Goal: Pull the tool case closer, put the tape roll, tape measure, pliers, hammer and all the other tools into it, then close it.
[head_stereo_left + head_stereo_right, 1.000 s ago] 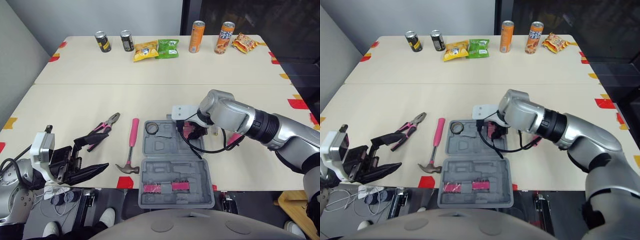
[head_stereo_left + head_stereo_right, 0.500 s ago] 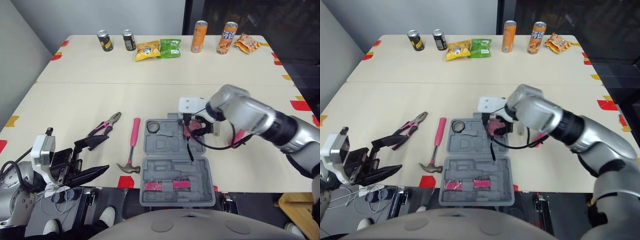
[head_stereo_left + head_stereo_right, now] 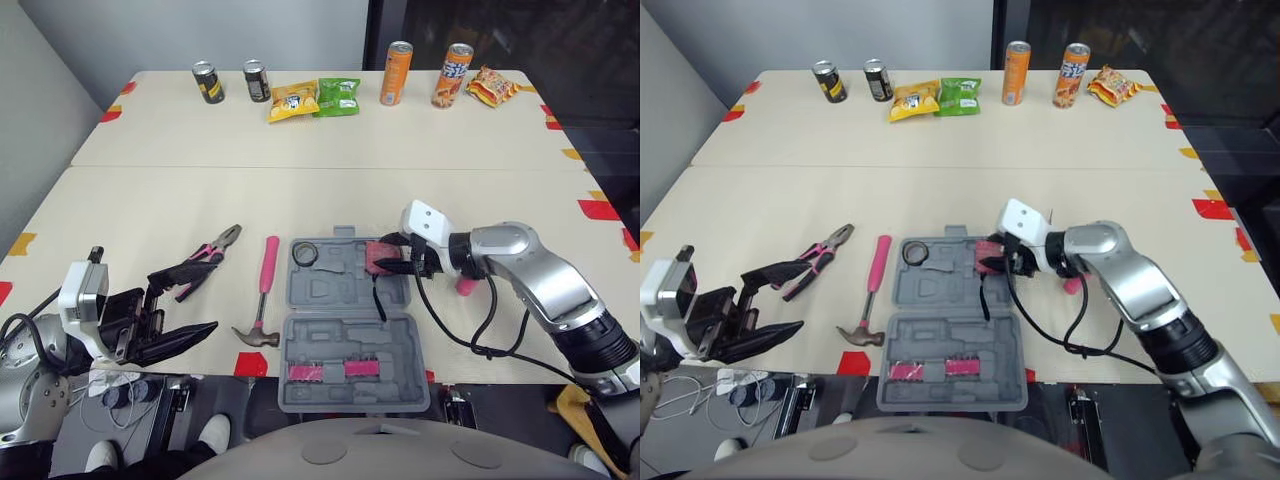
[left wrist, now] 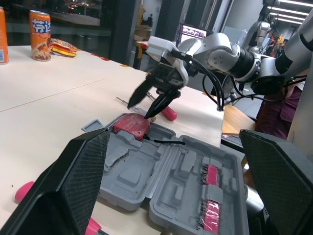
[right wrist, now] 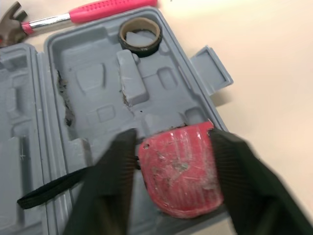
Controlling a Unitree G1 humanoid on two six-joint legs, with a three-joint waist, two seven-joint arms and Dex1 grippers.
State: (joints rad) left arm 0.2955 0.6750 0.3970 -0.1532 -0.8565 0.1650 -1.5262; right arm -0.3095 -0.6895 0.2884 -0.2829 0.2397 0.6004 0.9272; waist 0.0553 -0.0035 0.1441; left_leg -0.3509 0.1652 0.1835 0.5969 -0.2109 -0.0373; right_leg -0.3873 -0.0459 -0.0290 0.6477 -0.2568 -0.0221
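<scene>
The grey tool case [image 3: 335, 330] lies open at the table's front edge. A black tape roll [image 3: 305, 256] sits in its far left pocket. The pink tape measure [image 3: 381, 255] rests in its far right corner, its black strap trailing across the tray. My right gripper [image 3: 393, 259] is open just right of the tape measure [image 5: 181, 174], with its fingers on either side and not touching it. The pink-handled hammer [image 3: 264, 290] and the pliers [image 3: 212, 254] lie left of the case. My left gripper [image 3: 208, 298] hovers open near the pliers, holding nothing.
A pink-handled screwdriver [image 3: 466, 286] lies right of the case, partly behind my right arm. Cans [image 3: 207, 82] and snack bags [image 3: 315, 98] line the table's far edge. Red tape marks [image 3: 250, 365] sit along the front edge.
My right arm has swung out to the right and lowered. Its gripper has its fingers on either side of the tape measure, which stays in the case. The left arm has barely moved.
</scene>
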